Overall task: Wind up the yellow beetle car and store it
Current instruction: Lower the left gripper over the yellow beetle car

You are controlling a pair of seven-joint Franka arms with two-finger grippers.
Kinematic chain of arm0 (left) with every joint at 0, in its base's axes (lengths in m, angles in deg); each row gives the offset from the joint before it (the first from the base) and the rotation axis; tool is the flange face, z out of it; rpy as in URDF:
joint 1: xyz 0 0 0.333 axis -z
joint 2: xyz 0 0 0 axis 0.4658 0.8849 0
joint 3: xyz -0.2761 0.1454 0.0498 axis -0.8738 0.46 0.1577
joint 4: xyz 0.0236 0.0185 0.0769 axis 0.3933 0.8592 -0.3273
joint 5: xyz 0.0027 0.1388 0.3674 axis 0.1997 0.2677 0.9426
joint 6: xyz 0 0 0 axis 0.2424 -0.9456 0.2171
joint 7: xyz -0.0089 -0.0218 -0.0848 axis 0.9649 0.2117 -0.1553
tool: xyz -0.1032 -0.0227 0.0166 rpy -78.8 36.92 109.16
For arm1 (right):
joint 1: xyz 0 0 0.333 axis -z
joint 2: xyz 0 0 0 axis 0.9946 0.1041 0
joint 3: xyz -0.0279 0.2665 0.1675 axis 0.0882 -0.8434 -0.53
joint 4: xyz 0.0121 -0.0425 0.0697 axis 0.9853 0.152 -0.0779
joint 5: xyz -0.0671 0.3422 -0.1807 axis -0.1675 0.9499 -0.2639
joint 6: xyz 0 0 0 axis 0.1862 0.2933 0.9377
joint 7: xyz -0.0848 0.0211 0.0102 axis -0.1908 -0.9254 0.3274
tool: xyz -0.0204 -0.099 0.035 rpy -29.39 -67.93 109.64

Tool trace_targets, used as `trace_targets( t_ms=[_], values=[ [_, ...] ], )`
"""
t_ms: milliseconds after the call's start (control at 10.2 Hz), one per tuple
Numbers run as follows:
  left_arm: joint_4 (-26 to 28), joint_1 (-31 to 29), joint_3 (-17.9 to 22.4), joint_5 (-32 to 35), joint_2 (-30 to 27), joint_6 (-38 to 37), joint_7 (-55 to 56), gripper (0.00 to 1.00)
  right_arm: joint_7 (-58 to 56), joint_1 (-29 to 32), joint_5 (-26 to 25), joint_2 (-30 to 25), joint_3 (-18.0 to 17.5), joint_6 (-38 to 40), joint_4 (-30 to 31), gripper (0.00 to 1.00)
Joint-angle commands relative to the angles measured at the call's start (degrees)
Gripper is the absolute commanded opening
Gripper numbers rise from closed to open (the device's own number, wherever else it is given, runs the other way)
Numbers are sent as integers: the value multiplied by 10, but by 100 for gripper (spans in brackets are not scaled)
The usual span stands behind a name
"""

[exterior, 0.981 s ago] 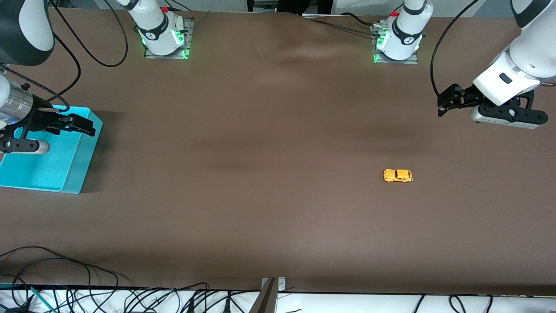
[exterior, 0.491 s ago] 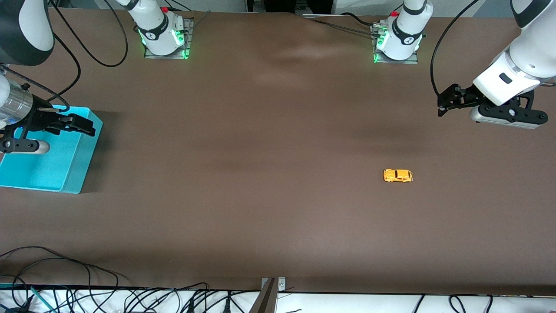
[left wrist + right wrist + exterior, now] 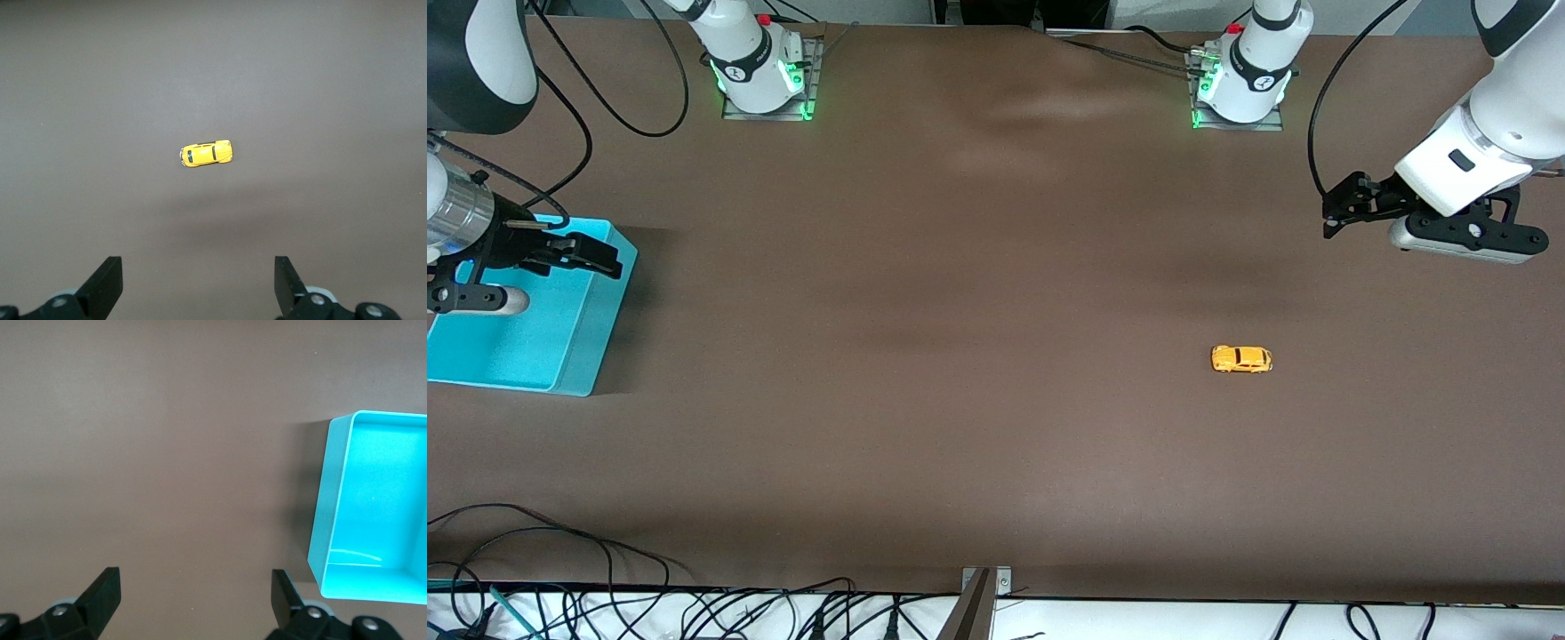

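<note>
Nothing has shifted over the last second: the car [image 3: 1241, 359] sits untouched on the table [image 3: 960, 400] toward the left arm's end, the left gripper [image 3: 1344, 212] hanging spread above the table near it, the right gripper [image 3: 596, 253] waiting spread over the bin [image 3: 560, 356], so winding has not begun.

Readable text, labels, numbers: none that I can make out. My two arm bases [image 3: 760, 67] each carry a small dark round emblem, too small to read. The yellow beetle car [image 3: 1241, 359] and the blue bin [image 3: 596, 293] show no marking.
</note>
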Motion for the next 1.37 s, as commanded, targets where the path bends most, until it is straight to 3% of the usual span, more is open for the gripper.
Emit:
trace_targets(
  t_ms=[0, 196, 785, 1276],
  values=[
    [0, -2, -2, -6, 2, -4, -8, 100, 3, -1, -2, 6, 0, 8, -15, 100],
    [-1, -4, -1, -4, 17, -4, -23, 100, 3, -1, -2, 6, 0, 8, -15, 100],
    [0, -18, -3, -7, 92, 13, -232, 100, 2, -1, -1, 6, 0, 8, -15, 100],
    [10, -15, -6, -3, 213, 144, -451, 100, 2, -1, -1, 6, 0, 8, -15, 100]
  ],
)
